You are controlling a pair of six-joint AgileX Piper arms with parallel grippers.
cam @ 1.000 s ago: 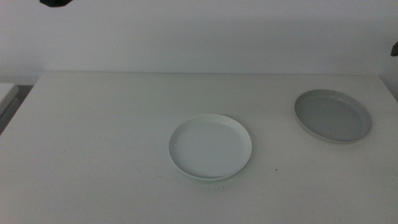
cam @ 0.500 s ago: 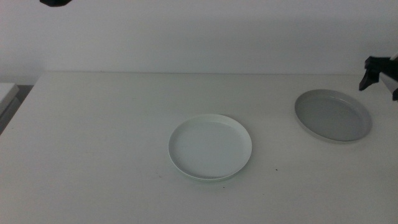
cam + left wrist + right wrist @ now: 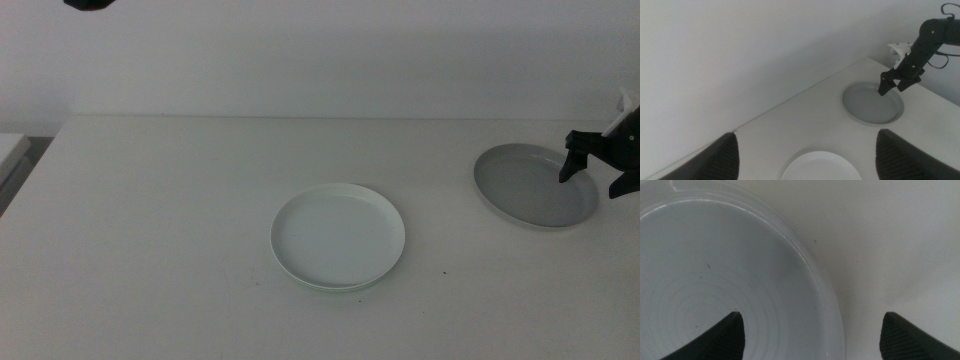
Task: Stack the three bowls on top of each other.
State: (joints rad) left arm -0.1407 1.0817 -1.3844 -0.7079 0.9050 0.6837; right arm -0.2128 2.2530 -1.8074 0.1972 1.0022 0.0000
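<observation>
Two bowls are in view. A pale whitish bowl (image 3: 338,236) with a faint green tint at its rim sits mid-table, and its edge also shows in the left wrist view (image 3: 822,169). A grey bowl (image 3: 535,185) (image 3: 872,102) (image 3: 715,280) lies at the right. My right gripper (image 3: 598,172) (image 3: 893,89) (image 3: 812,314) is open at the grey bowl's right rim, one jaw over the bowl's inside and the other outside it. My left gripper (image 3: 807,134) is open, held high above the table with nothing between its jaws.
The white table (image 3: 160,240) reaches a pale wall at the back. A dark shape (image 3: 90,3) sits at the picture's top left edge. A lower white surface (image 3: 10,150) shows past the table's left edge.
My right gripper came in from the right edge and dropped to the grey bowl's right rim. Neither bowl has moved.
</observation>
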